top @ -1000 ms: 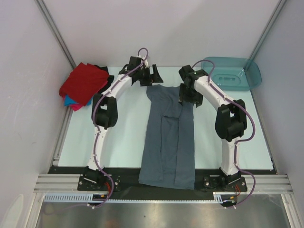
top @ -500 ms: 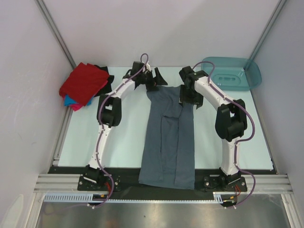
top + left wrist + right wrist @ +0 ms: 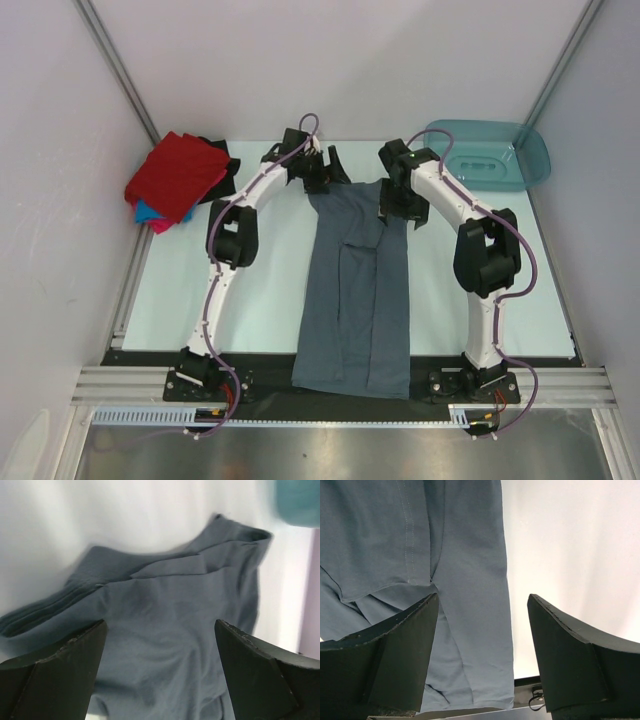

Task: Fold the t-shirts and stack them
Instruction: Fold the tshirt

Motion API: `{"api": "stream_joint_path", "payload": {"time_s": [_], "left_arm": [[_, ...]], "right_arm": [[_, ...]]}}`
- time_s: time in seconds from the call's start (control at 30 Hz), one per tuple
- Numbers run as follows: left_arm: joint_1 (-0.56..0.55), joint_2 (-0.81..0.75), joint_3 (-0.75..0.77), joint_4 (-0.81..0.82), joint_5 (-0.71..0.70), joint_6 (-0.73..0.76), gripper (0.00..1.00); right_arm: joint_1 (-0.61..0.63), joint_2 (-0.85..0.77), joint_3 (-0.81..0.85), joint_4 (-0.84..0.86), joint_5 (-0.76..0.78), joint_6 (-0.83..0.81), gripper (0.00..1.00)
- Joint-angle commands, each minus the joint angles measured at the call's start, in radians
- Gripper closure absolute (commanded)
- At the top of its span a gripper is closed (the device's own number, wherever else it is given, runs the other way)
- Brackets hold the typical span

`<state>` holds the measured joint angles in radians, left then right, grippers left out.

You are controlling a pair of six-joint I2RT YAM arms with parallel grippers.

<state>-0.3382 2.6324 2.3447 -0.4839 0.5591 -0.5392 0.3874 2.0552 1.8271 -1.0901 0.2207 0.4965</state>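
Note:
A slate grey-blue t-shirt (image 3: 355,290) lies folded lengthwise as a long strip down the middle of the table, its near end over the front edge. My left gripper (image 3: 328,170) hovers open over the shirt's far left corner; in the left wrist view rumpled cloth (image 3: 165,605) fills the gap between the fingers (image 3: 55,670). My right gripper (image 3: 397,208) stands open above the strip's far right edge, and its wrist view shows the shirt's edge (image 3: 465,555) between wide jaws. Neither holds anything. A folded pile with a red shirt (image 3: 178,175) on top sits at the back left.
A teal plastic tub (image 3: 490,153) rests at the back right corner and shows in the left wrist view's top right corner (image 3: 297,500). Blue, pink and black cloth peek from under the red pile. Pale table (image 3: 570,545) lies right of the shirt. Grey walls close in on both sides.
My left gripper has swung right and slightly nearer, from beside the shirt's far left corner to over it. The right arm and the shirt have hardly moved.

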Motion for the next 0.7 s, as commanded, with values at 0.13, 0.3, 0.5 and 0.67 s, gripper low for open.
{"api": "stream_joint_path", "payload": {"time_s": [0.13, 0.3, 0.5, 0.67], "left_arm": [[-0.016, 0.055, 0.133, -0.162, -0.226, 0.147, 0.04], [-0.018, 0.104, 0.163, -0.153, -0.226, 0.146, 0.04], [-0.013, 0.143, 0.220, -0.147, -0.252, 0.163, 0.08], [0.028, 0.158, 0.246, -0.140, -0.261, 0.165, 0.12]], "right_arm": [[0.004, -0.061, 0.060, -0.053, -0.004, -0.003, 0.23], [0.019, -0.075, 0.069, -0.073, 0.000, 0.002, 0.23], [0.027, -0.084, 0.069, -0.099, 0.003, 0.013, 0.23], [0.031, -0.087, 0.083, -0.123, 0.000, 0.022, 0.23]]}}
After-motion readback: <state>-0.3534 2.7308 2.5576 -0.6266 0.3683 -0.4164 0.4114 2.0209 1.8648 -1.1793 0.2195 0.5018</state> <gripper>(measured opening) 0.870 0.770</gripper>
